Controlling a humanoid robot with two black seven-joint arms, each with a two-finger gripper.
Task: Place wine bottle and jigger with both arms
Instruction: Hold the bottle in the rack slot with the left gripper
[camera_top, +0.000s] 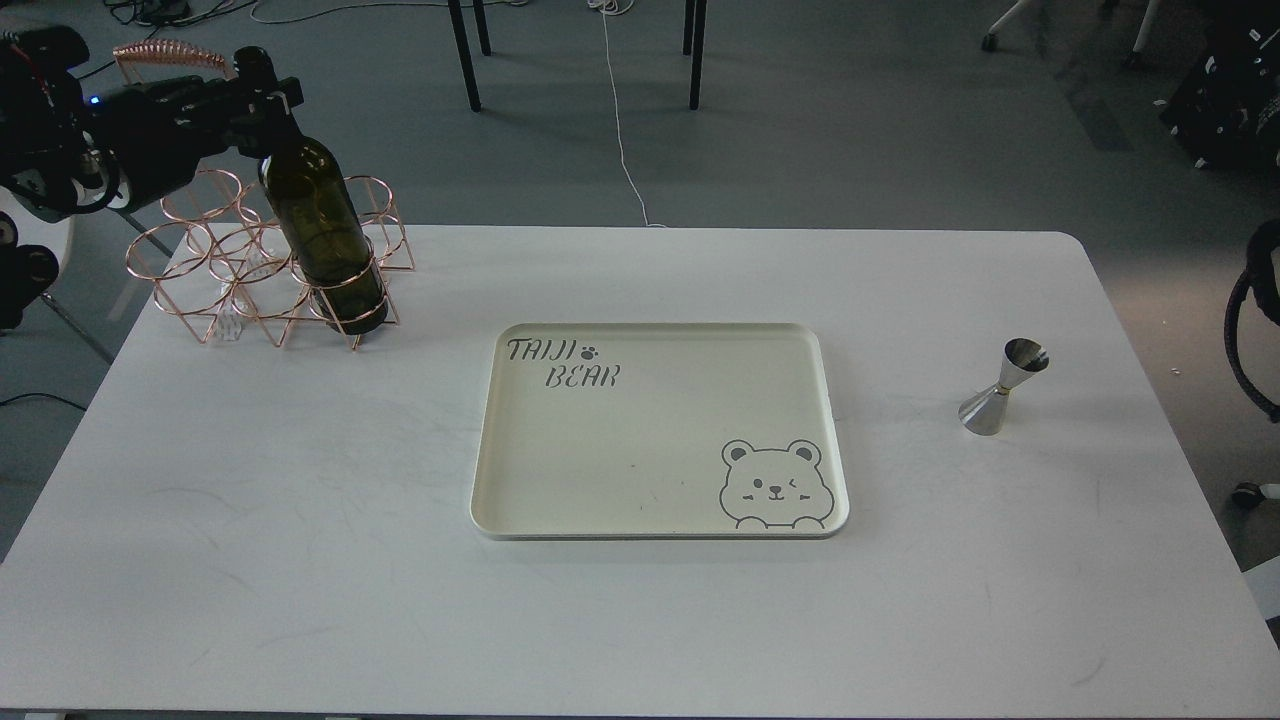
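Nearest the camera lies the bare front of the white table (300, 600), and on it, about midway across, rests a cream tray (500, 470) printed with the words TAIJI BEAR at its far left corner and a winking bear face at its near right corner; nothing lies inside the tray. Right of the tray and well apart from it, the jigger (1003, 387) stands on the table surface on its wider cone, leaning slightly, with no gripper near it. Beyond the tray's far left corner stands a copper wire rack (215, 270) of round rings, and the wine bottle (322, 232) sits in the ring closest to the tray, tilted with its neck leaning away from the tray. The left gripper (262, 95) reaches in from the far side of the rack and is clamped around the bottle's neck near the top. Of the right arm (1250, 320), only a curved black section shows at the frame edge beyond the jigger; its gripper is out of view
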